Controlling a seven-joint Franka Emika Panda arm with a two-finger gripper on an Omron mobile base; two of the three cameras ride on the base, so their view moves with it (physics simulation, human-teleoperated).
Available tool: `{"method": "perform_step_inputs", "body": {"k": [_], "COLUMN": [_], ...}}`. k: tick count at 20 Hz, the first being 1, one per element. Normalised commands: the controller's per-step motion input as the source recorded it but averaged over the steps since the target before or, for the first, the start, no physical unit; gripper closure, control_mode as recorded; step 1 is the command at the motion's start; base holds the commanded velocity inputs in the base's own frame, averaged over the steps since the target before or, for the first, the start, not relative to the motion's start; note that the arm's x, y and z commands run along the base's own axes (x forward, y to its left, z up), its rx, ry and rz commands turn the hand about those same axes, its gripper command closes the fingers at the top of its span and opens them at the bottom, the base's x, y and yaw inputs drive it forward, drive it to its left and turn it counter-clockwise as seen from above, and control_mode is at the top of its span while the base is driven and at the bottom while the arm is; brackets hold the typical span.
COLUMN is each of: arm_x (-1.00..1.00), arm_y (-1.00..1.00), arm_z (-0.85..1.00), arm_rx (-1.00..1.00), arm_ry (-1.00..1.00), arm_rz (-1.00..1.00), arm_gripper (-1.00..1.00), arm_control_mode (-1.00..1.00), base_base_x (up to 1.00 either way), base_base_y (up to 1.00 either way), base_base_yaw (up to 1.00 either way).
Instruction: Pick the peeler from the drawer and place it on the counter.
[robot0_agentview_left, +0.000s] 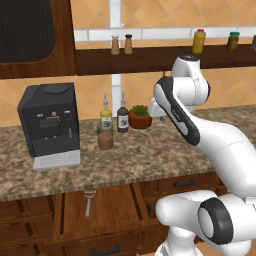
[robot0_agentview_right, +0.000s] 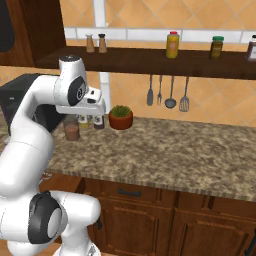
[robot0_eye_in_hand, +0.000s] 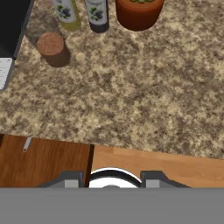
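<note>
Above the counter (robot0_eye_in_hand: 131, 100), gripper (robot0_eye_in_hand: 111, 181) empty, fingers apart.
Peeler (robot0_agentview_left: 89, 199) lies in the open drawer (robot0_agentview_left: 112, 205), near left.

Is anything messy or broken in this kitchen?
Nothing looks spilled or broken. The drawer is pulled open, with the peeler lying flat inside. On the counter the bottles and the plant pot stand upright.

I see the drawer (robot0_agentview_left: 100, 212) pulled open below the counter (robot0_agentview_left: 150, 160), the peeler (robot0_agentview_left: 89, 200) lying on its wooden floor near the left. A coffee machine (robot0_agentview_left: 50, 125) stands far left on the granite.
</note>
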Motion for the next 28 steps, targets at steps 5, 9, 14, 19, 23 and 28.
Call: {"method": "perform_step_inputs", "body": {"k": [5,9,14,19,23,28], "arm_x": [-0.21,-0.54,-0.49,-0.27,0.19,0.3], "arm_y": [0.3,1.0,1.0,0.77,0.47,0.48], "arm_z": [-0.21,-0.64,-0.35,-0.41,-0.18,-0.21], "arm_rx": [-0.03,-0.02,-0.01,0.01,0.01,0.02], "arm_ry": [0.03,0.01,0.04,0.03,0.0,0.0], "arm_rz": [-0.02,-0.12,-0.12,-0.01,0.0,0.0], "arm_gripper": [-1.0,-1.0,-1.0,-1.0,-1.0,-1.0], "arm_control_mode": [-1.0,-1.0,-1.0,-1.0,-1.0,-1.0], "base_base_x": [0.0,0.0,0.0,0.0,0.0,0.0], "base_base_y": [0.0,0.0,0.0,0.0,0.0,0.0], "base_base_yaw": [0.0,0.0,0.0,0.0,0.0,0.0]}}
